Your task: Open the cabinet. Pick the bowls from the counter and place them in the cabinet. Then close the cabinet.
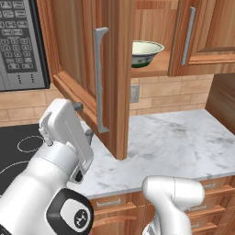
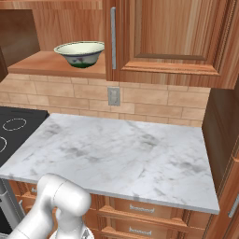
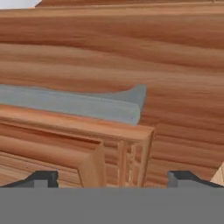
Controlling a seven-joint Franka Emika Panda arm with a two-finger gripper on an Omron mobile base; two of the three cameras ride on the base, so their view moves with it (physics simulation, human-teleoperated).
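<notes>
- Cabinet [image 1: 151,27]: left door [image 1: 85,69] swung wide over the marble worktop [image 1: 183,142]; right door [image 1: 206,32] nearly shut.
- Bowl [image 1: 146,51]: cream-green, upright on the cabinet shelf; no second bowl can be made out, and the worktop lies bare.
- Tool [image 1: 85,121]: jaws spread wide, holding nothing, close beside the lower part of the open door.
- Step judged in hand: closing the cabinet.
- Advice: press on the panel near the bar handle [image 1: 100,80], follow the hinge arc, and keep the fingers off the door's edge.
</notes>
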